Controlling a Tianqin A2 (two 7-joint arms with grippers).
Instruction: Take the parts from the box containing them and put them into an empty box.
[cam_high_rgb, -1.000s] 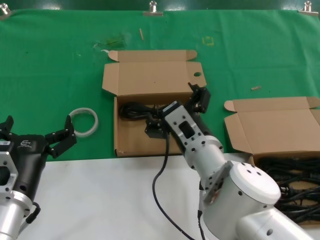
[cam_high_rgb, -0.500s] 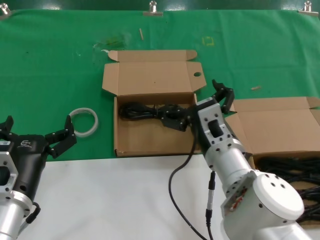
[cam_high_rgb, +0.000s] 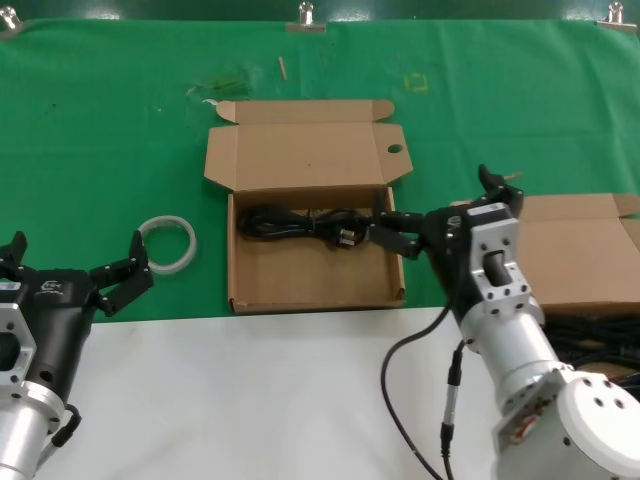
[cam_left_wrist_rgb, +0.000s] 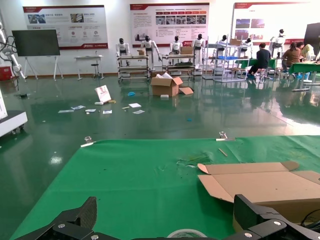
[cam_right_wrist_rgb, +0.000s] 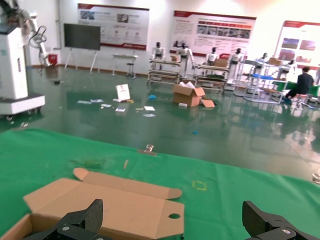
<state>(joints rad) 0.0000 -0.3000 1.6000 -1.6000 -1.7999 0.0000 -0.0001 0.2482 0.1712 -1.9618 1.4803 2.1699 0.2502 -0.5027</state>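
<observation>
Your right gripper (cam_high_rgb: 445, 205) is wide open and holding nothing, between the two boxes, with one cable (cam_high_rgb: 300, 223) in the holed-lid box (cam_high_rgb: 250, 285).

1. Two open cardboard cartons: one with a holed lid (cam_high_rgb: 310, 160) mid-cloth, one with a plain lid (cam_high_rgb: 560, 255) at the right edge.
2. One black cable bundle (cam_high_rgb: 300, 222) in the holed carton; the pile (cam_high_rgb: 590, 345) in the other cannot be counted.
3. One white ring (cam_high_rgb: 167, 243) toward the left edge.
4. Two grippers: left (cam_high_rgb: 75, 270), right (cam_high_rgb: 445, 205).
</observation>
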